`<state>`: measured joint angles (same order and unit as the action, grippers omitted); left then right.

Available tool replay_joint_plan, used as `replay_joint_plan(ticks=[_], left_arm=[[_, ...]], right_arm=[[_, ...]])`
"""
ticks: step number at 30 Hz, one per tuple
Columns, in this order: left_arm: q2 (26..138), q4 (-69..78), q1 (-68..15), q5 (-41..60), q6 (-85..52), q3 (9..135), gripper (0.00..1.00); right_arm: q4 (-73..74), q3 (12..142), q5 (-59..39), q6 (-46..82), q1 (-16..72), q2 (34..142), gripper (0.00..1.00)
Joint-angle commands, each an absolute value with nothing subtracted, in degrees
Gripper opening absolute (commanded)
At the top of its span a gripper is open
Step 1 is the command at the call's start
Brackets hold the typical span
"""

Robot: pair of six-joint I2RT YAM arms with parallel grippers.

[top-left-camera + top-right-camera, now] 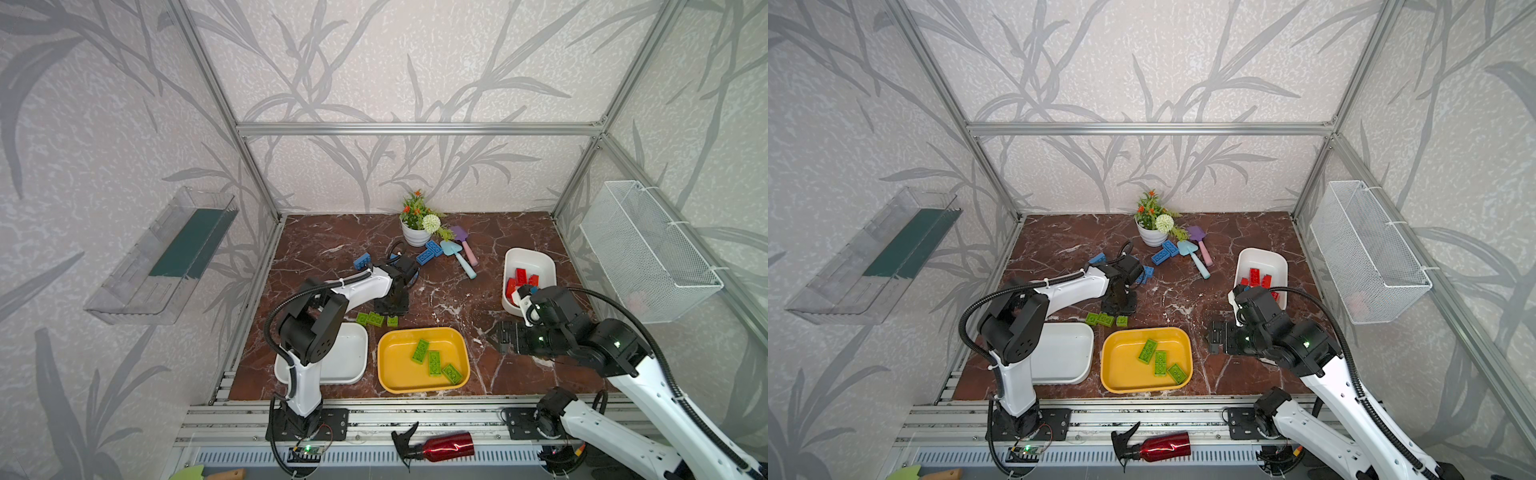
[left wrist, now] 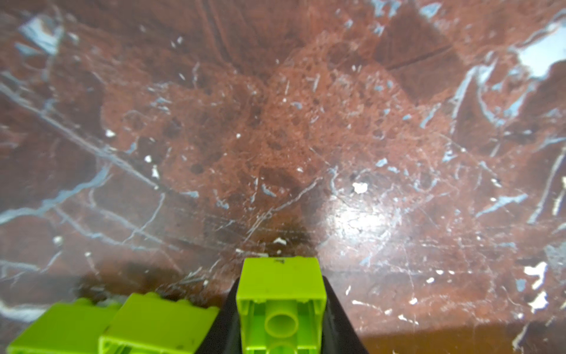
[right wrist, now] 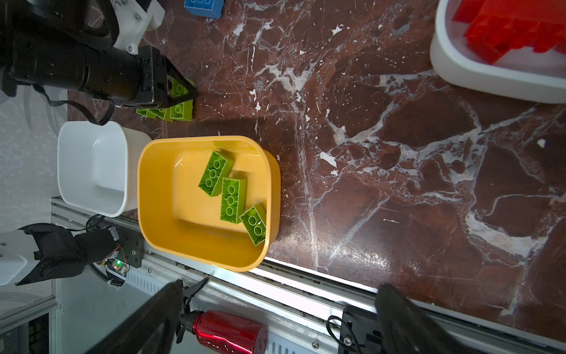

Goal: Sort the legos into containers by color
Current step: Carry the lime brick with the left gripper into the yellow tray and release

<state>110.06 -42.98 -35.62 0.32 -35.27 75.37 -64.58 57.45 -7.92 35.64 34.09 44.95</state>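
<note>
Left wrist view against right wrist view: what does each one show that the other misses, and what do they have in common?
Only the left wrist view: a close look at the green brick clamped in the left pincer, hollow side toward the camera.
Only the right wrist view: the yellow tub holding three green bricks, an empty white tub, a second white tub with red bricks, a blue brick and a red spray bottle.
Both: the marble table, the left pincer on that brick, and loose green bricks beside it.
</note>
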Motion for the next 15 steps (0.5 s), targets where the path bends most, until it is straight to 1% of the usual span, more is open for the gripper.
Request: replay_joint_plan(ticks=[1, 7, 9, 10, 15], left_arm=[[107.94, -48.47, -36.06, -2.62, -34.02, 80.58, 0.14], [102.78, -54.28, -38.80, -3.72, -35.11, 85.03, 0.14], [101.15, -55.58, -41.17, -3.99, -36.19, 85.12, 0.14], [100.32, -56.18, -42.82, -4.18, -36.88, 85.00, 0.14], [97.05, -58.08, -51.77, -5.62, -42.14, 82.72, 0.14]], right_arm=[[-66.24, 58.00, -6.83, 36.13, 34.30, 43.49, 0.99], [-66.88, 57.18, -6.15, 36.20, 34.29, 41.11, 0.99], [-66.91, 56.62, -6.24, 36.17, 34.32, 40.40, 0.99], [-66.88, 56.37, -6.37, 37.77, 34.30, 40.08, 0.99], [-67.23, 56.07, -7.02, 37.16, 34.35, 39.20, 0.99]])
